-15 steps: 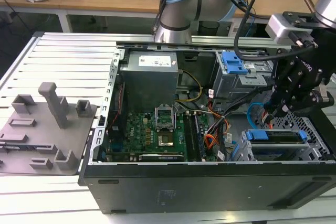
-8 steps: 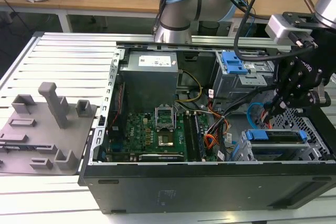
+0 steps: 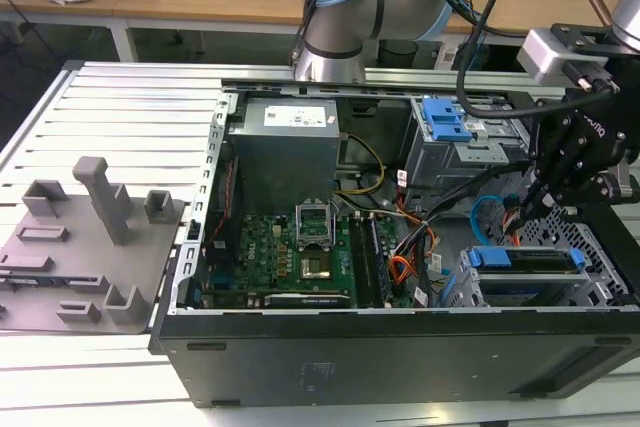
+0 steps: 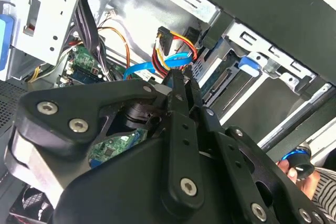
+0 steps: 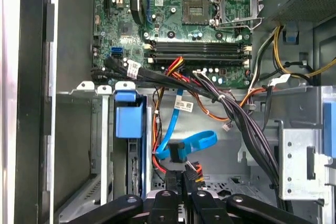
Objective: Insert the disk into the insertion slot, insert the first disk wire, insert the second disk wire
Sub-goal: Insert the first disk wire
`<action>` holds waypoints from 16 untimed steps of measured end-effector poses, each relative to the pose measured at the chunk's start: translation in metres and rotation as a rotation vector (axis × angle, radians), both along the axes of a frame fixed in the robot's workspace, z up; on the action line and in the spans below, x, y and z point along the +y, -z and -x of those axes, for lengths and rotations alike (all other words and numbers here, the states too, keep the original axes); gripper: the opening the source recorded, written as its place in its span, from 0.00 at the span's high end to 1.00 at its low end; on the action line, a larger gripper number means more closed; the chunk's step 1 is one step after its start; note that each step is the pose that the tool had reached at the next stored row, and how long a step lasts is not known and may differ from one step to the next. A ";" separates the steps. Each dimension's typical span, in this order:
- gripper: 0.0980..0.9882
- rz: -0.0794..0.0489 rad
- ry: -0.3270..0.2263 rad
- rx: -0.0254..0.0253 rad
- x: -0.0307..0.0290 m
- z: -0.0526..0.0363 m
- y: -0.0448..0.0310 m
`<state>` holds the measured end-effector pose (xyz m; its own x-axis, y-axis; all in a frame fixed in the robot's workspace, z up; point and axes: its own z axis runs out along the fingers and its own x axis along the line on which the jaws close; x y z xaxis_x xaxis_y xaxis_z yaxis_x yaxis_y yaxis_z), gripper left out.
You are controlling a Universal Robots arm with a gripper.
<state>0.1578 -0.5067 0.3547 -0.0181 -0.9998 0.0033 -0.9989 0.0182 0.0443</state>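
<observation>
The disk (image 3: pixel 525 259), silver in its blue carrier (image 5: pixel 128 121), sits inside the grey perforated insertion slot (image 3: pixel 600 247) at the case's front corner, on the exterior view's right. My gripper (image 3: pixel 537 209) hangs just behind the disk. In the first wrist view its fingers (image 5: pixel 170 182) stand close together, shut on the disk wire with red, yellow and black strands. The black plug of the flat blue disk wire lies right beside the tips. My gripper (image 4: pixel 184 83) points toward the disk's rear edge.
The open black computer case (image 3: pixel 400 347) holds a green motherboard (image 3: pixel 300 247), a grey power supply (image 3: pixel 285 147) and an upper bay with a blue latch (image 3: pixel 445 122). Black cable bundles (image 5: pixel 236 114) cross near the gripper. A grey fixture plate (image 3: pixel 80 237) lies at the exterior view's left. A hand (image 4: pixel 310 174) shows beyond the case.
</observation>
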 end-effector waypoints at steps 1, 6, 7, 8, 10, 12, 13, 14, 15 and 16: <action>0.93 0.000 0.000 0.0000 0.0000 0.0000 0.0000; 0.93 0.000 0.000 -0.0001 -0.0037 -0.0002 -0.0001; 0.93 0.000 0.000 0.0000 -0.0065 -0.0002 0.0000; 0.93 0.000 0.000 0.0000 -0.0093 -0.0002 0.0000; 0.93 0.000 0.000 -0.0001 -0.0145 -0.0001 0.0000; 0.93 0.000 0.000 -0.0001 -0.0207 -0.0002 0.0000; 0.93 0.000 0.000 0.0000 -0.0219 -0.0002 0.0000; 0.93 0.000 0.000 0.0000 -0.0244 -0.0001 0.0001; 0.93 0.000 0.000 0.0000 -0.0285 -0.0001 0.0005; 0.93 0.000 0.000 0.0000 -0.0313 -0.0002 0.0008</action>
